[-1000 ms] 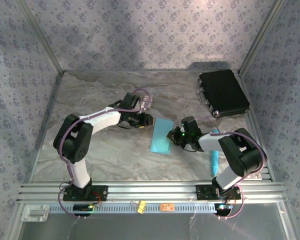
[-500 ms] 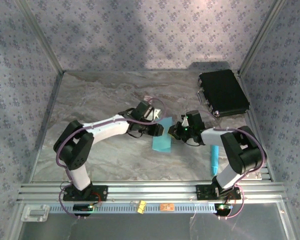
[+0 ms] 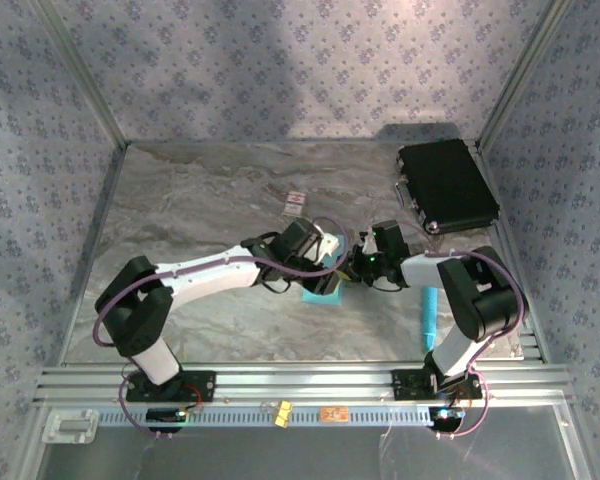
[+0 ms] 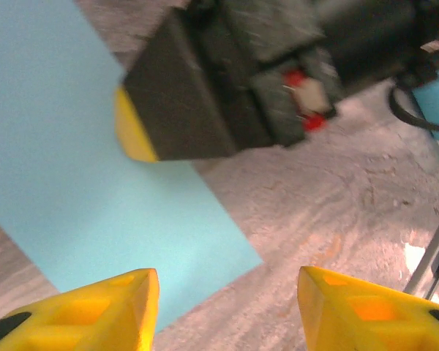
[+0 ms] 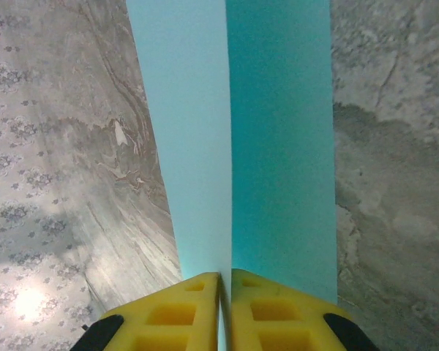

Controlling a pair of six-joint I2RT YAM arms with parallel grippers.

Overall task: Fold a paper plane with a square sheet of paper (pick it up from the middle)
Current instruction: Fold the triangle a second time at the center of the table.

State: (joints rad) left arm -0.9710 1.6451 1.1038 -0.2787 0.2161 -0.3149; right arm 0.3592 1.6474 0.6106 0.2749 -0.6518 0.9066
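The grey marbled table (image 3: pixel 180 200) fills the middle of the overhead frame, with a black case (image 3: pixel 446 186) lying closed at its upper right. The left arm (image 3: pixel 210 270) reaches from the lower left towards the centre, and the right arm (image 3: pixel 475 300) bends in from the lower right, so the two claws meet at mid-frame. There the square sheet of paper (image 3: pixel 318 293) lies light blue on the table, largely covered from above by the left gripper (image 3: pixel 325 275) and the right gripper (image 3: pixel 355 268). In the right wrist view the paper (image 5: pixel 263 131) runs up the frame in two bands (a paler one on the left, a deeper one on the right), and the right gripper (image 5: pixel 224 307) has its yellow fingers (image 5: pixel 168 314) pressed together on the line between them. In the left wrist view the left gripper (image 4: pixel 227 307) stands with its fingers (image 4: pixel 117 314) apart and nothing between them, just over the paper's (image 4: pixel 73 168) lower corner. A cyan stick (image 3: pixel 429 315) lies near the right arm's base. A small white card (image 3: pixel 296 202) sits just above the centre.
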